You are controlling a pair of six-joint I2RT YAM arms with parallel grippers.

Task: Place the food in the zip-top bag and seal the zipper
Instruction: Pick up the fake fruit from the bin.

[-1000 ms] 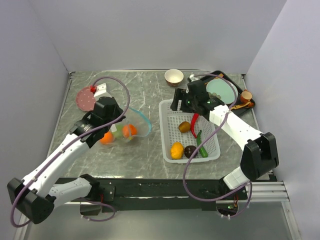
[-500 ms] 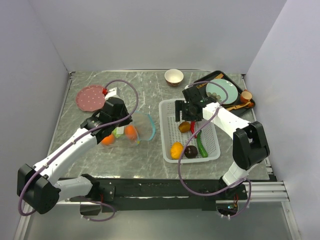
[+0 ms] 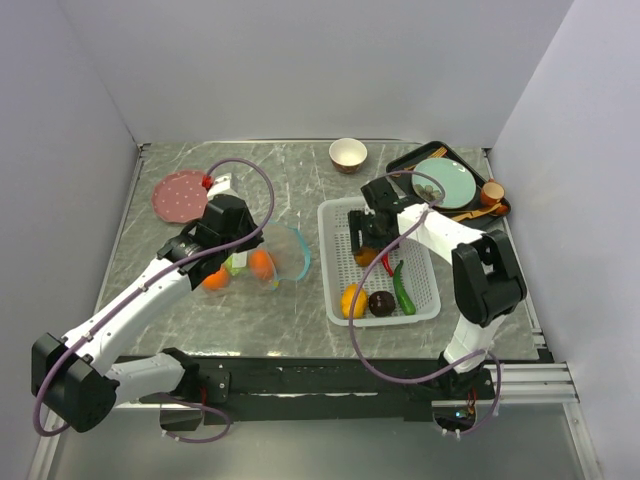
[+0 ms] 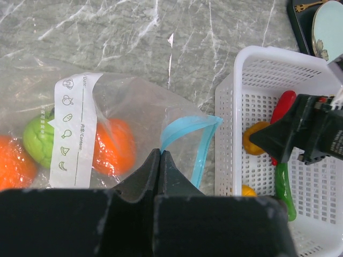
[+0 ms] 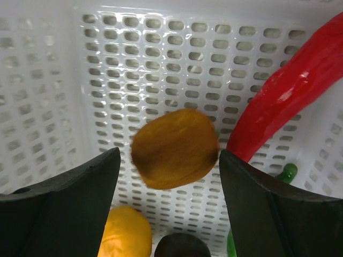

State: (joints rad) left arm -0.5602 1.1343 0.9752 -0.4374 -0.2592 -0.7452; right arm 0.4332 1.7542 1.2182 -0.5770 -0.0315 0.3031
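Above the white basket [image 3: 324, 262], the right hand [image 5: 169, 160] is spread wide astride the brown kiwi [image 5: 174, 144], best centred before closure, while the zip-top bag [image 4: 123, 101] alongside is pinched at its mouth by the tightly closed left hand [image 4: 159, 155].

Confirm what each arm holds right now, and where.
Left gripper is shut on the zip-top bag, pinching the blue zipper edge. Right gripper holds nothing: open, fingers either side of the kiwi.
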